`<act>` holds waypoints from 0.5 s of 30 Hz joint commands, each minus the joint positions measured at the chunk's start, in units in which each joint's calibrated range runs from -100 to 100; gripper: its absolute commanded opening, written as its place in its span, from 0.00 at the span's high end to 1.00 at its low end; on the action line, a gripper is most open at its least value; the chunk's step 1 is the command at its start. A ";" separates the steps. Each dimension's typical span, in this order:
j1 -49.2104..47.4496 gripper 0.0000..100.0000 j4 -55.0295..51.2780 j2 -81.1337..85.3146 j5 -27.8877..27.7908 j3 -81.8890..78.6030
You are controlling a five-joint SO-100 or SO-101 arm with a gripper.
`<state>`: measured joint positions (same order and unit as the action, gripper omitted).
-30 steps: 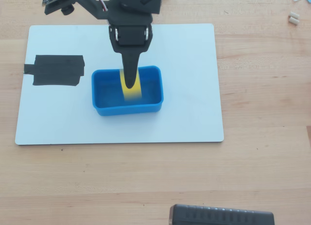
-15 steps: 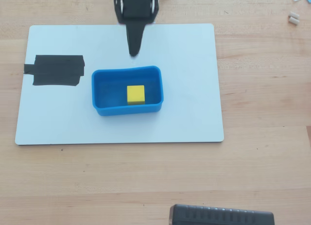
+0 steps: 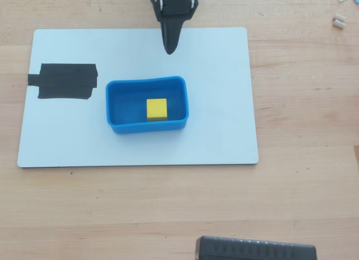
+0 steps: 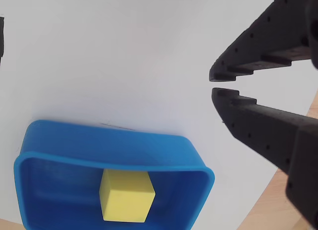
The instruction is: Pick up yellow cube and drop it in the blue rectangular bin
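The yellow cube (image 4: 126, 196) sits on the floor of the blue rectangular bin (image 4: 59, 140), roughly central in the overhead view, flat on one face and clear of all four walls. So the drop looks done to me, and I judge that little is left but to draw clear. From my gripper (image 4: 214, 85) the cube lies low and to the left in the wrist view; in the overhead view my gripper (image 3: 170, 48) hangs over bare board beyond the bin's upper rim, apart from it. My jaws are nearly closed, only a thin slit between the tips, and they hold nothing. The bin's long axis runs left to right in the overhead view, across my line of reach. The cube is plain, matte and sharp-edged; the bin is smooth glossy plastic with rounded corners and a bowed rim. Both rest on a white board (image 3: 224, 103) on a wooden table (image 3: 303, 187), with a black tape patch (image 3: 64, 80) at the board's left.
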<state>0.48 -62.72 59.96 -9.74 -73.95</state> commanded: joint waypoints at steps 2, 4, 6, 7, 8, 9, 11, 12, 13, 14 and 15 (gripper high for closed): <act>-0.73 1.00 1.61 9.10 0.88 -6.23; -0.91 1.00 1.70 13.75 1.07 -9.60; -0.82 1.00 1.70 17.74 1.07 -12.51; -0.73 1.00 1.70 19.60 1.07 -14.05; -0.65 1.00 1.70 21.55 1.07 -15.60; -0.65 1.00 1.61 23.69 1.07 -17.05; -0.48 1.00 0.95 25.36 1.07 -17.42; -0.56 1.00 0.95 25.36 1.07 -17.42; -0.65 1.00 0.95 25.36 1.07 -17.42; -0.73 1.00 0.95 25.36 1.07 -17.42; -0.65 1.00 0.95 25.36 1.07 -17.42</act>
<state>0.24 -61.84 83.75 -9.06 -91.48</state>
